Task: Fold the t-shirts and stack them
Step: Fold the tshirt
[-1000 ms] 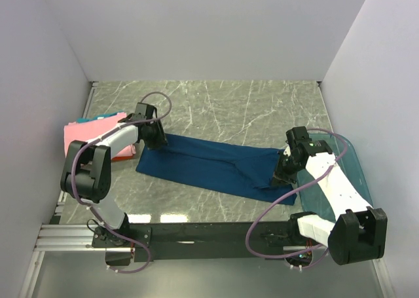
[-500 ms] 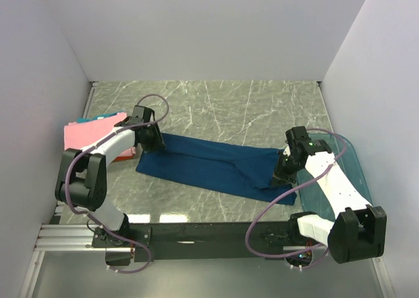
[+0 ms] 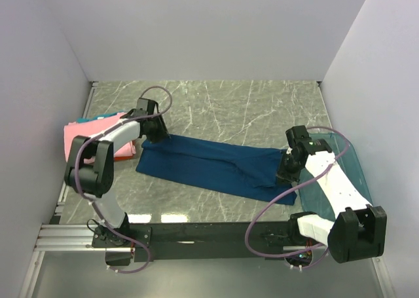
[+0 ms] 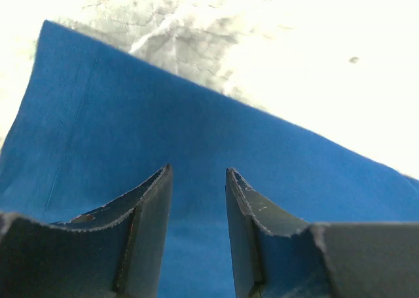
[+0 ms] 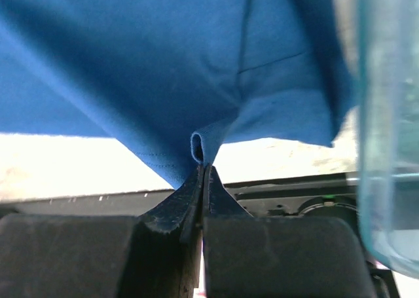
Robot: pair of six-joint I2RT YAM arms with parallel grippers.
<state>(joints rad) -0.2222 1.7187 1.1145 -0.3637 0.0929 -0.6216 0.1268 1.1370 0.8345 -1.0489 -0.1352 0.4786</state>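
1. At the near right of the surface (image 3: 229,108), the right claw (image 3: 286,173) is clamped tight on a small pinch of the navy t-shirt (image 3: 209,164) at its right end, just beside the teal tub (image 3: 347,164); we judge the bite thin, so we would lift slowly and keep the hem away from the tub's rim
2. Across the middle, the navy t-shirt lies on the surface as a long band, already narrowed lengthwise, running from the right claw up and to the left; the step in hand looks to us like the crosswise fold, one end over the other, and we want the band flat and lightly taut before carrying anything
3. Farther off on the left, the left claw (image 3: 157,135) hangs at the shirt's far left corner with its fingers apart and nothing between them, blue cloth showing under the gap; we should come down on the corner itself and catch every layer, since gripping only the top one would pull the fold open
4. Both ends should then travel together at one height, or the cloth may twist or drag
5. At the left edge the pink t-shirt (image 3: 88,133) tops the stack, with the left arm passing over it; we cannot tell whether they touch, so we would keep the elbow high
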